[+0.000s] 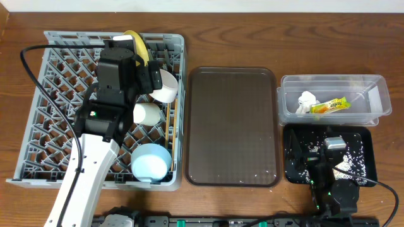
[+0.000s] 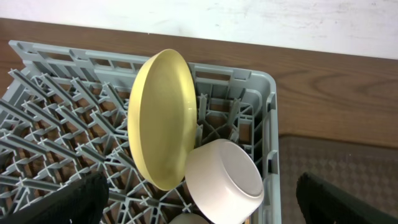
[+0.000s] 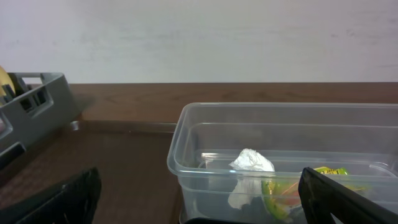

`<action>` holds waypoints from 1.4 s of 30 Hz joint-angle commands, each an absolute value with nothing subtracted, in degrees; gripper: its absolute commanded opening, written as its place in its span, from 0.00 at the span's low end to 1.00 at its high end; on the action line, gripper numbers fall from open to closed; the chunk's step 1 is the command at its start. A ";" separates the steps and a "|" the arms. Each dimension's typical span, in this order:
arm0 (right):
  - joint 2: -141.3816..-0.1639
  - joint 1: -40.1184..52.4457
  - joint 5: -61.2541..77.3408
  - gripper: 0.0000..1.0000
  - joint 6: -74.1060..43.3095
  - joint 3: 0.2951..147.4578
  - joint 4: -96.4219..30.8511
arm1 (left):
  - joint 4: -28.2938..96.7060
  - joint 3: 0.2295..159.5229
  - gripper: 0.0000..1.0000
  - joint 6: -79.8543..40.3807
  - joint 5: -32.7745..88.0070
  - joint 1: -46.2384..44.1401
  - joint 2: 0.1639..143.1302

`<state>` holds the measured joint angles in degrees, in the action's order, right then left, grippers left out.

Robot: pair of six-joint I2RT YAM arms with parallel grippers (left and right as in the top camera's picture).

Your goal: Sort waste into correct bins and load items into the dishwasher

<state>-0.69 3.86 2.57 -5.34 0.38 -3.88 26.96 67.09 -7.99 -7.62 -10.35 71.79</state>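
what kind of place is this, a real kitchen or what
Probably a tabletop test setup, not a real kitchen: a grey dish rack sits on a wooden table beside a brown tray, a clear tub and a black tub.

Overhead top-down, wrist views close, sharing dishwasher (image 1: 57,101)

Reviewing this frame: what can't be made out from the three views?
Overhead: the left arm covers the middle of the rack and most of the yellow plate.
Left wrist: the cream cup is cut off by the bottom edge.
Right wrist: the snack wrapper is partly behind a dark finger; the black bin lies below the frame.
Overhead: the scraps are too small to identify.
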 commanded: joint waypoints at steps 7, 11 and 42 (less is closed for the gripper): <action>-0.30 3.01 1.67 0.99 -4.21 0.32 -4.25 | 27.27 67.18 0.97 -8.88 -7.51 -10.41 71.85; -0.30 3.01 1.69 0.99 -4.21 0.32 -4.25 | 27.46 67.18 0.97 -8.88 -7.49 -10.41 71.88; -0.30 3.01 1.69 0.99 -4.19 0.32 -4.23 | 38.02 66.43 0.97 -8.88 -7.49 -10.57 58.65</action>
